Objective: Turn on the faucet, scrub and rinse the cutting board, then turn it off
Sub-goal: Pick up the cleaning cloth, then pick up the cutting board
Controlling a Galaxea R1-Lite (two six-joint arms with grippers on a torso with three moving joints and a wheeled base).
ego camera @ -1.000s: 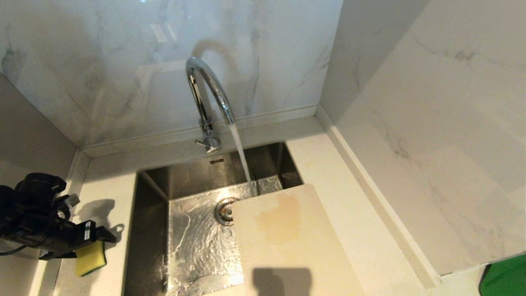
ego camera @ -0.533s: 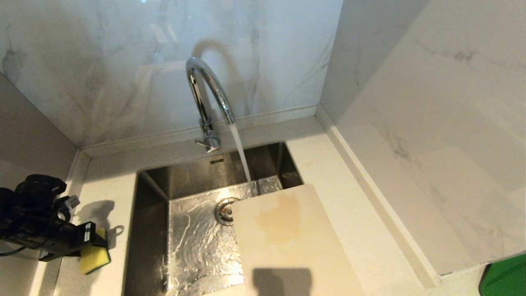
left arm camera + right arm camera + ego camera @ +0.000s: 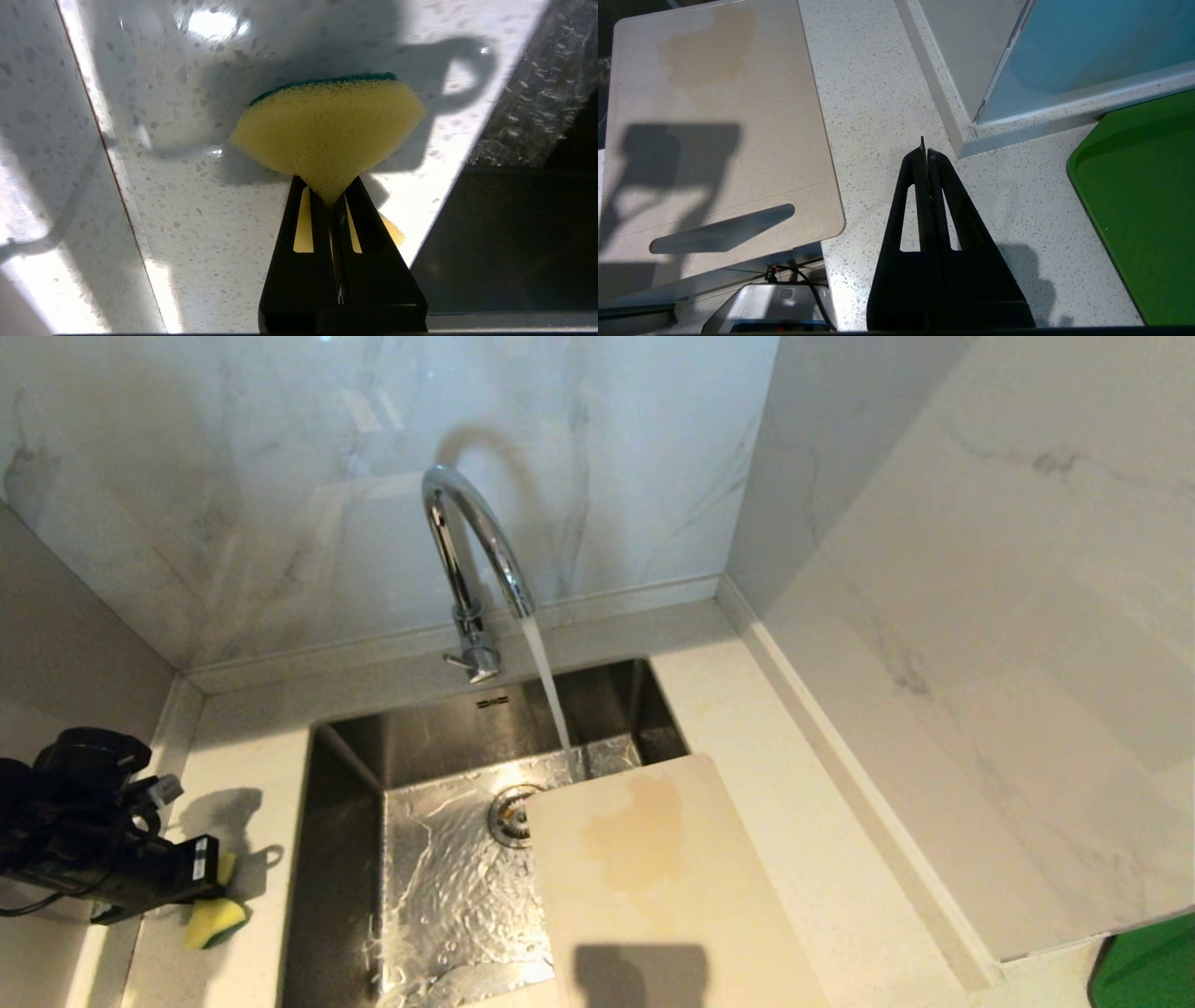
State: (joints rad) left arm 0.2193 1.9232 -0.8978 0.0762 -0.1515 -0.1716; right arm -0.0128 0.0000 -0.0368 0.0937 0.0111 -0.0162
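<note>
The left tool has just closed: a second ago its jaws stood wide around the sponge, now they pinch it on the worktop left of the sink. The faucet runs. The cutting board lies over the sink's right edge, stain unscrubbed. Scrubbing likely comes next. The right tool hangs pressed together, empty.
</note>
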